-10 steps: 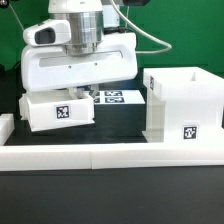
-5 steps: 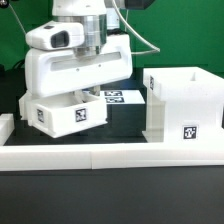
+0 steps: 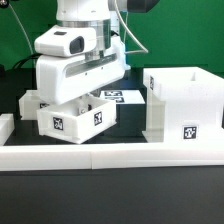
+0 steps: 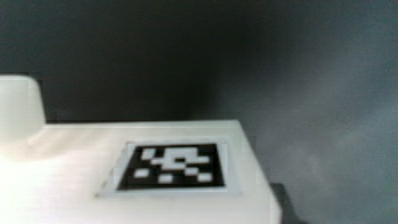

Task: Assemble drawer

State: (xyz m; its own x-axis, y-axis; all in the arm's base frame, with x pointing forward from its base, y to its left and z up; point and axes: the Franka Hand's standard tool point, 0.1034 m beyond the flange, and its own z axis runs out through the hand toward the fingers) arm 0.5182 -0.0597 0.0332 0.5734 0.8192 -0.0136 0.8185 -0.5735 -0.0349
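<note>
My gripper [image 3: 84, 97] reaches down from the large white hand into a small open-topped white tray [image 3: 75, 120] at the exterior view's left. The fingertips are hidden inside the tray and appear shut on its wall. The tray is turned corner-on to the camera, with a tag on each of its two visible sides. The large box-shaped shell [image 3: 182, 102] stands open-topped at the exterior view's right, apart from the tray. In the wrist view a white surface of the tray with a tag [image 4: 175, 166] fills the lower part, and no fingers show.
The long low white rail [image 3: 110, 155] runs along the front. The marker board [image 3: 122, 97] lies between tray and shell. Another white part [image 3: 27, 101] shows behind the tray at the left, mostly hidden. A small white piece [image 3: 5, 125] is at the far left edge.
The hand has moved toward the exterior view's right and turned. The tray has turned with it, from one tagged side facing the camera to corner-on with two tags showing.
</note>
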